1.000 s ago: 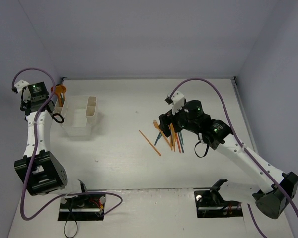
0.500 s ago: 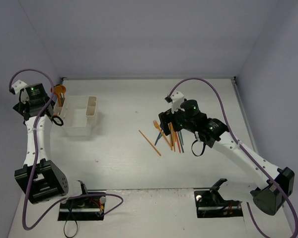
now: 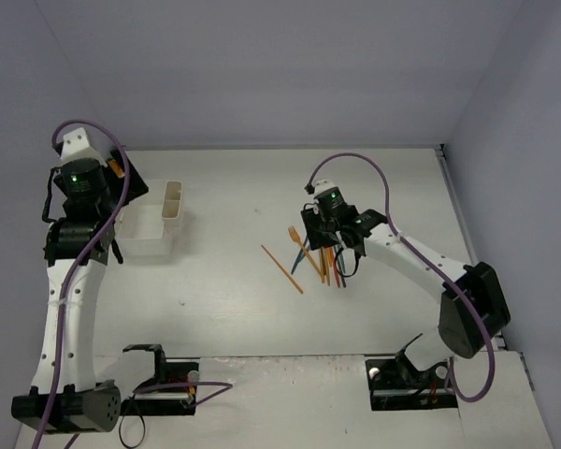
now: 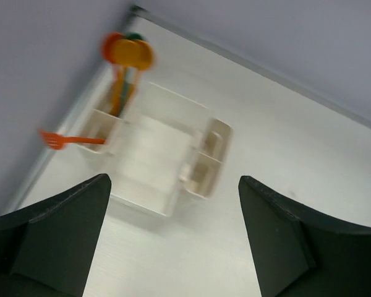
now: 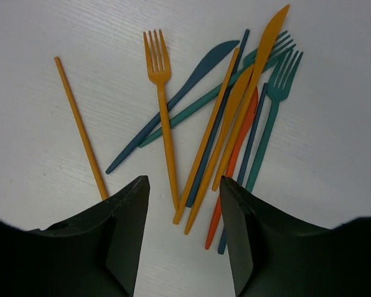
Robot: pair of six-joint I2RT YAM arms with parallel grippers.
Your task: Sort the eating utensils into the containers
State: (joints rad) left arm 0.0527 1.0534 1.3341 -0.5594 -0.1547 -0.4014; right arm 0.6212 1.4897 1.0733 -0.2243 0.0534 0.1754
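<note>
The containers (image 3: 151,221) (image 4: 153,166), joined white bins, stand at the back left. An orange spoon (image 4: 127,52) stands upright in the far-left bin, and an orange fork (image 4: 64,140) sticks out sideways over its rim. My left gripper (image 4: 173,185) hangs open above the bins with nothing between its fingers. The other eating utensils (image 3: 323,258) lie in a pile mid-table: an orange fork (image 5: 160,93), a blue knife (image 5: 175,101), teal forks (image 5: 274,106) and orange sticks. My right gripper (image 5: 184,185) is low over the pile, its jaws partly open astride the handle ends, touching none.
One orange stick (image 3: 282,269) (image 5: 80,129) lies apart, left of the pile. Black mounts (image 3: 155,383) (image 3: 409,382) sit at the near edge. Walls close in at the back and on both sides. Purple cables loop over both arms.
My left gripper opened and drew up and back from the far-left bin. My right gripper moved down over the pile, and its jaws narrowed.
</note>
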